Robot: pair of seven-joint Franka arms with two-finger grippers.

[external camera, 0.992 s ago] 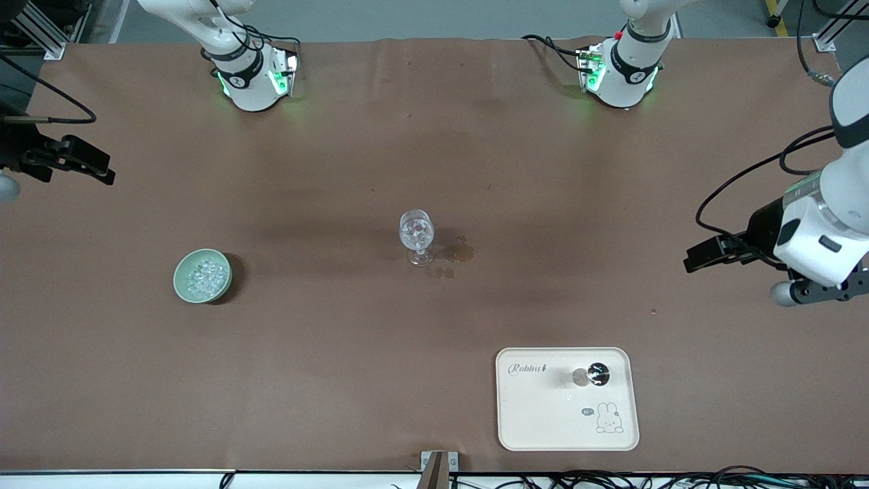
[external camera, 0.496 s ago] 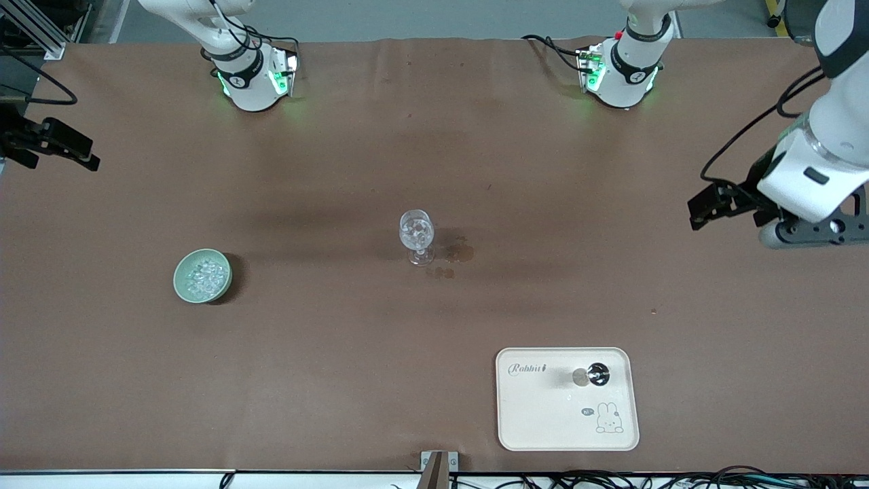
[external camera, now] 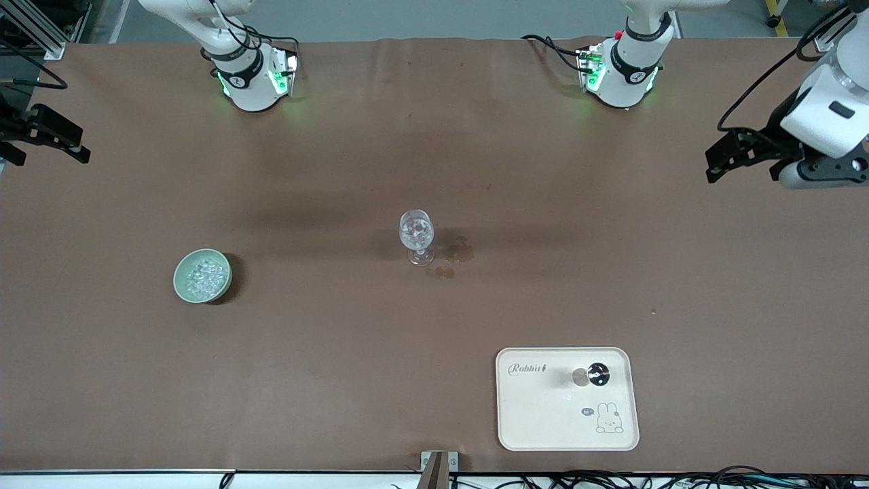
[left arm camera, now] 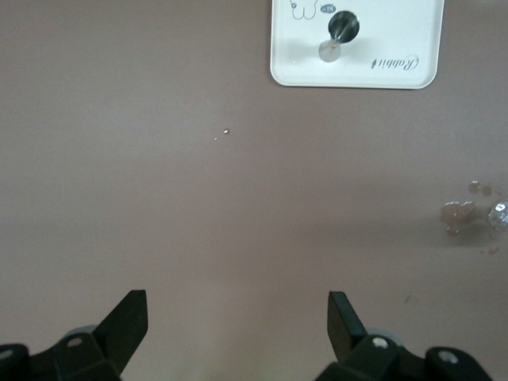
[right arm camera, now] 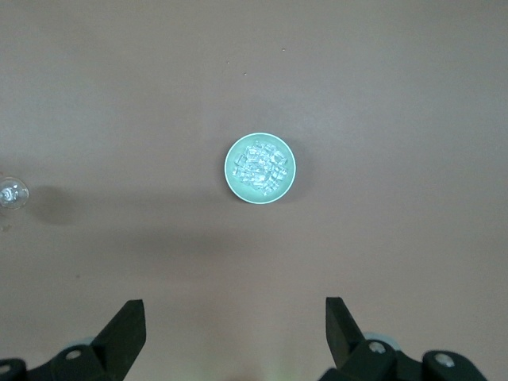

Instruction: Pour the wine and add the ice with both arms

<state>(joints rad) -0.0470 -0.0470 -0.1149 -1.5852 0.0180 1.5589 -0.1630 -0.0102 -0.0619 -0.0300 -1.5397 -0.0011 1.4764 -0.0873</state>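
A clear stemmed wine glass (external camera: pixel 416 234) stands mid-table with glittering bits in its bowl. It shows at the edge of the left wrist view (left arm camera: pixel 500 214) and of the right wrist view (right arm camera: pixel 12 193). Ice (external camera: pixel 205 276) fills a green bowl (external camera: pixel 177 277) toward the right arm's end, also seen in the right wrist view (right arm camera: pixel 260 165). My left gripper (external camera: pixel 711 165) is open and empty, high over the left arm's end of the table (left arm camera: pixel 238 305). My right gripper (external camera: pixel 80 146) is open and empty, over the table's edge at the right arm's end (right arm camera: pixel 236 313).
A white tray (external camera: pixel 543 414) with a rabbit drawing lies nearer the front camera than the glass; a small black round-topped object (external camera: pixel 597 373) and a grey disc are on it. The tray also shows in the left wrist view (left arm camera: pixel 413 24). Wet stains (external camera: pixel 460 251) lie beside the glass.
My left gripper has moved up the front view toward the bases' side, away from the tray. My right gripper has drifted outward toward the table's end. Glass, bowl and tray have not moved.
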